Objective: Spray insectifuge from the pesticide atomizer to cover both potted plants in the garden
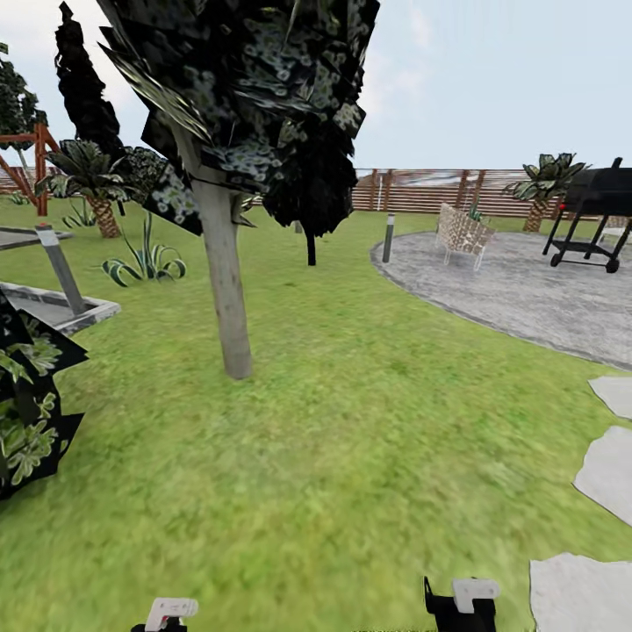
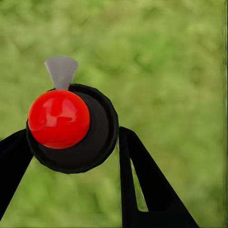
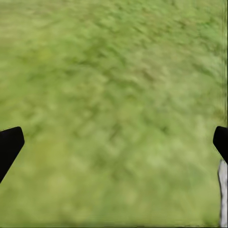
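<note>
I stand on the garden lawn (image 1: 351, 421). In the left wrist view my left gripper (image 2: 73, 137) is shut on the pesticide atomizer (image 2: 90, 142). The atomizer is seen end-on as a round black body with a red knob and a grey spout. Both black fingers (image 2: 142, 180) press against its sides above the grass. My right gripper (image 3: 114, 147) is open, its fingers far apart over bare grass. Both wrists peek in at the head view's bottom edge, left (image 1: 167, 614) and right (image 1: 461, 606). The potted plants are out of view.
A tree trunk (image 1: 226, 281) rises just ahead to the left, with a dark leafy bush (image 1: 26, 412) at the left edge. Stepping stones (image 1: 606, 474) lie to the right. Farther off are the round paved patch (image 1: 527, 290), a chair (image 1: 463, 233), a grill (image 1: 597, 211), a bollard lamp (image 1: 388, 237) and the fence (image 1: 421, 189).
</note>
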{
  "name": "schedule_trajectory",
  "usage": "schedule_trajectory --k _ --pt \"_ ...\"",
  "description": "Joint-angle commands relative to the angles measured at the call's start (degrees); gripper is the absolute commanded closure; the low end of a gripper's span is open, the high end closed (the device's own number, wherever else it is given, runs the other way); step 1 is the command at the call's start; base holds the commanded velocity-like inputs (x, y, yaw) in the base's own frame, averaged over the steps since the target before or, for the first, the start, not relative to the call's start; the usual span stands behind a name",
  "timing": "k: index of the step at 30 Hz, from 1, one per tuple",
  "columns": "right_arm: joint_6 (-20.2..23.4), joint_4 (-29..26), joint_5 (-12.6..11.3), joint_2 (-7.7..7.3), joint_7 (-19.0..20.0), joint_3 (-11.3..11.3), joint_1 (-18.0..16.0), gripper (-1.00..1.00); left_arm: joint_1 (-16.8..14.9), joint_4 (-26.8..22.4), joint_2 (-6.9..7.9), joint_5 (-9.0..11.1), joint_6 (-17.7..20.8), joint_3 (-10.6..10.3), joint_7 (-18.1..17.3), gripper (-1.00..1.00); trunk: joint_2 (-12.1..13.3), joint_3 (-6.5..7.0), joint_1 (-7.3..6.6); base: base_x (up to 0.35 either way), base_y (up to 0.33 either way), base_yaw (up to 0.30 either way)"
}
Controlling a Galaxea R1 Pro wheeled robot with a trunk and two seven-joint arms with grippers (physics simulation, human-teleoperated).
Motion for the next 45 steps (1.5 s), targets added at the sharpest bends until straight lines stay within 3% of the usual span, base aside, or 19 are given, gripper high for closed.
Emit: schedule_trajectory --k 1,45 --pt "-0.1 0.0 -0.3 0.0 -0.3 0.5 0.0 -1.0 0.0 0.0 0.02 -0.2 -0.2 0.3 -0.2 1.0 0.0 -0.04 -0.01 0.0 0.0 -0.3" --pt "-0.1 0.0 -0.2 0.03 -0.3 0.5 0.0 -1.0 0.0 0.0 0.12 -0.3 -0.2 0.3 -0.2 1.0 0.0 -0.04 -0.01 0.0 0.0 -0.3"
